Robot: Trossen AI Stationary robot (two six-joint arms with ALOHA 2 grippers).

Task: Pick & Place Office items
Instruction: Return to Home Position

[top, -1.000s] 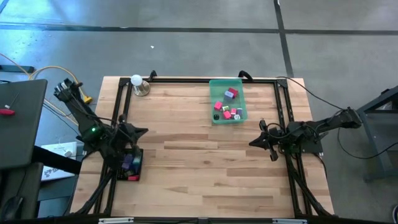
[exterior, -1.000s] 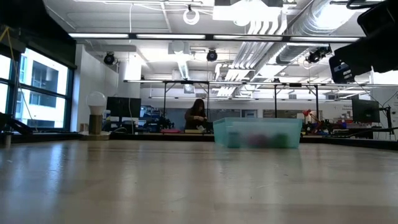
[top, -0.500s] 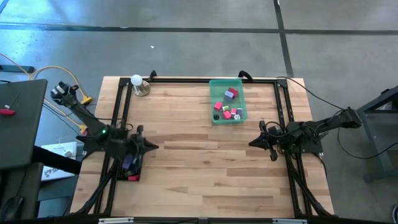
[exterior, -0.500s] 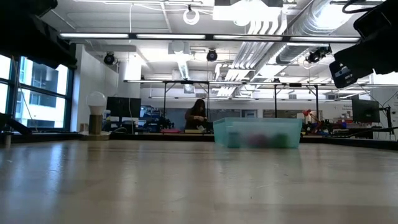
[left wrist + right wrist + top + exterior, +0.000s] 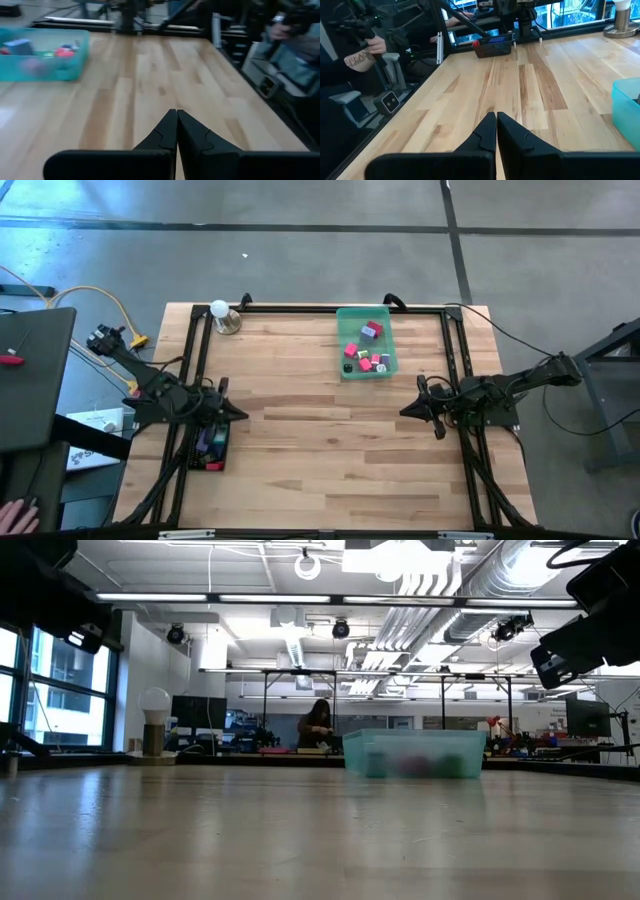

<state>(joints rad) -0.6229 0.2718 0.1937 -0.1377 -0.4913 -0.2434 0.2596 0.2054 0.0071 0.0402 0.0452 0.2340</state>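
Tabletop [image 5: 320, 450] work looks finished: office items [image 5: 366, 360] sit in the green tray [image 5: 341, 340] and black tray [image 5: 227, 445]. Left end effector [image 5: 240, 416] and right end effector [image 5: 405, 410] are clenched and empty, at opposite edges. Homing step, I'd say; next move only needs the arms tucked to rest.

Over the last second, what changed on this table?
The left end effector, shut and empty, swung slightly toward the middle of the table as its arm folded lower over the black tray. The right end effector dipped slightly; the green tray and its office items stayed put.
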